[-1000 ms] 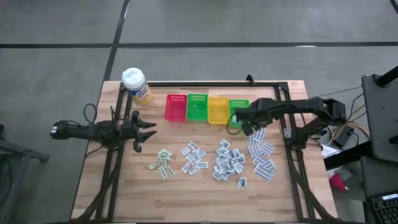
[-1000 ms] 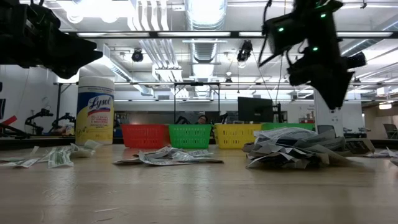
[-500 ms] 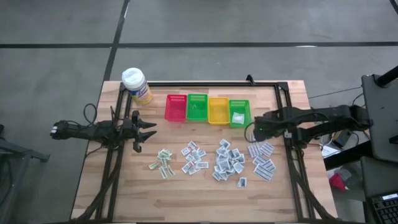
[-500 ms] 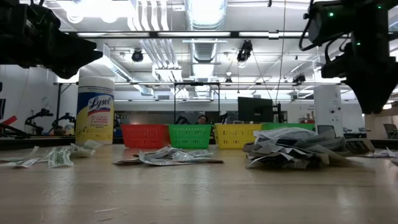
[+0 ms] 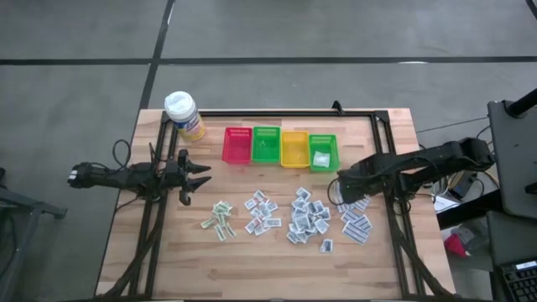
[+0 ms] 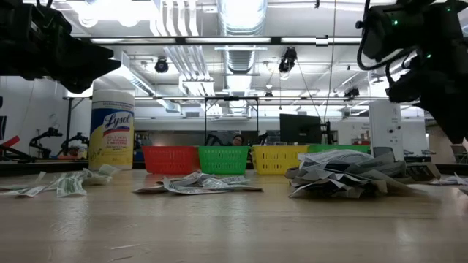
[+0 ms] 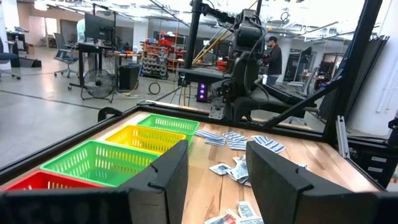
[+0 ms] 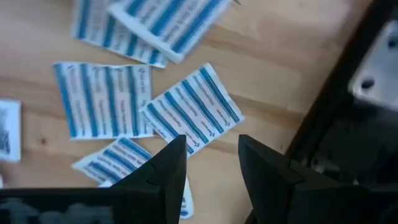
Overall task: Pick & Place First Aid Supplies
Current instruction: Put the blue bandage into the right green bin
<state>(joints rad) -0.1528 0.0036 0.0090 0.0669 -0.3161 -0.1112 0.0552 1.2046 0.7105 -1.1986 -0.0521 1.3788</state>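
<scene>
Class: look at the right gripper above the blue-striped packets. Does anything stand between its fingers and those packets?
Nothing visible does. The right gripper hangs open directly over the blue-striped packets, which lie flat on the bare wooden table, uncovered.

A wooden table (image 5: 168,260) fills the frame's lower middle, carrying a Lysol canister (image 5: 184,115) upper left, four baskets (image 5: 280,148) top centre, and scattered first-aid packets (image 5: 285,214) below.
</scene>
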